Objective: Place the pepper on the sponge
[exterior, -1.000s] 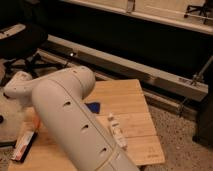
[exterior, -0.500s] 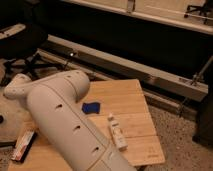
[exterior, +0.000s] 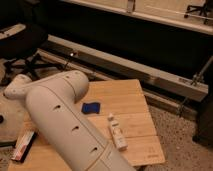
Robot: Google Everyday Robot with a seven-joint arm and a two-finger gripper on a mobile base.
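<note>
The big white arm (exterior: 65, 125) lies across the left of the wooden table (exterior: 135, 100). The gripper is hidden somewhere past it, so I can't tell its state, and the pepper is out of sight too. The dark blue sponge (exterior: 90, 107) lies flat just beside the arm. A white bottle (exterior: 117, 132) lies on its side near it, and a red-and-white box (exterior: 23, 146) sits at the table's left edge.

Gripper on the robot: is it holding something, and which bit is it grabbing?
Cannot tell. The gripper is not in view; only the big white arm shows, and no pepper can be seen. The blue sponge lies bare on the table.
</note>
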